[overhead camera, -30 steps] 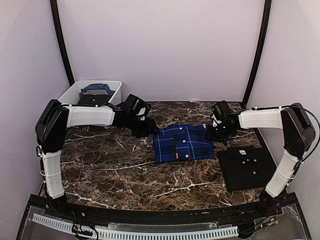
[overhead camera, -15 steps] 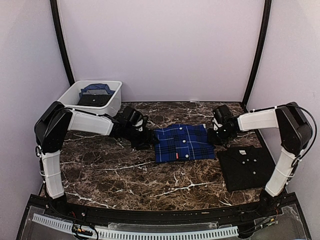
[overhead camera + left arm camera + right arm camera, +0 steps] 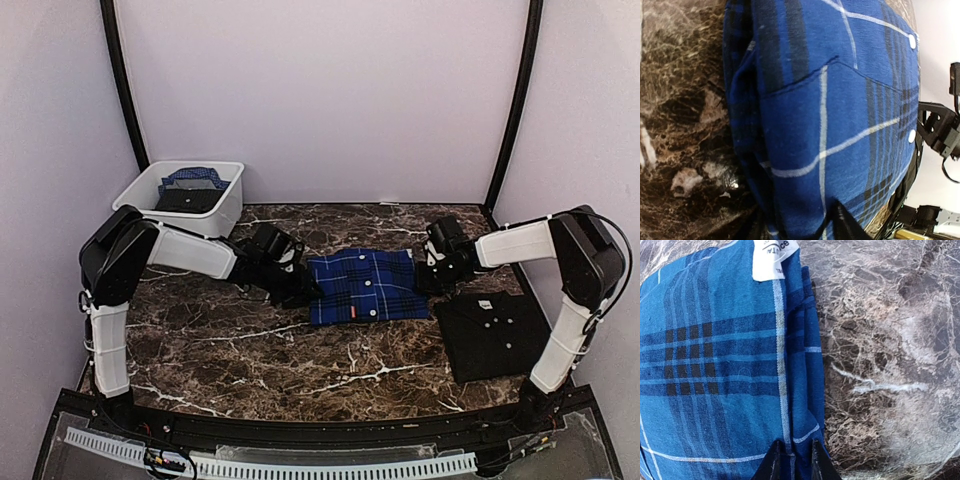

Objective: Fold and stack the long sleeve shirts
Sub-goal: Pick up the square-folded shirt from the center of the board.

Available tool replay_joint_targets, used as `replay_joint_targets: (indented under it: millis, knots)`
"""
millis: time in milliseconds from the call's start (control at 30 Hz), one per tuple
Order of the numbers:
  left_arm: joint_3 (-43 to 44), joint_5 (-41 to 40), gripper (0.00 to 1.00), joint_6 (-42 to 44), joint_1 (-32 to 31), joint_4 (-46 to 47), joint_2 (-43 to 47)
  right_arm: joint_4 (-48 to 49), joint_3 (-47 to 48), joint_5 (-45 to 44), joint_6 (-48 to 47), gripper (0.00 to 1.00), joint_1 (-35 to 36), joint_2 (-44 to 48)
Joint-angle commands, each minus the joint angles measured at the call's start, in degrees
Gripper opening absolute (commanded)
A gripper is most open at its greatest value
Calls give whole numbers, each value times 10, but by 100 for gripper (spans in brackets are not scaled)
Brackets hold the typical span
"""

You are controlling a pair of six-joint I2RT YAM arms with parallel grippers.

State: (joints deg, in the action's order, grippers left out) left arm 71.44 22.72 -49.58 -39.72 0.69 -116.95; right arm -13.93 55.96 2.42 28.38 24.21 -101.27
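You see the blue plaid shirt [image 3: 367,285], royal blue crossed with black and white lines, folded into a flat rectangle at the middle of the table [image 3: 250,350], front up with its white buttons and a chest pocket showing. Just beside it, to the right and toward the near edge, the black shirt [image 3: 495,335] lies folded flat, with its collar and white buttons facing up.

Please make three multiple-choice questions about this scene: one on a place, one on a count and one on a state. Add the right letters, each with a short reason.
1. Where does the white tub stand? A. far left; B. near right; C. centre.
2. How many folded shirts lie on the table? A. one; B. two; C. four.
3. The blue plaid shirt is: A. hanging; B. spread with sleeves out; C. folded.
Key: 1 A, it sits at the far left corner; 2 B, the plaid one and the black shirt; 3 C, it forms a compact rectangle.
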Motion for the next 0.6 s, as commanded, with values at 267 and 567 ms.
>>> replay_joint_targets:
  millis: [267,567]
  knots:
    - [30,-15,0,-5,-6,-38,-17,15,-25,33,-2,29,10,12]
    - [-20,-14,0,108,43,-146,89,14,-34,51,12,36,55,50]
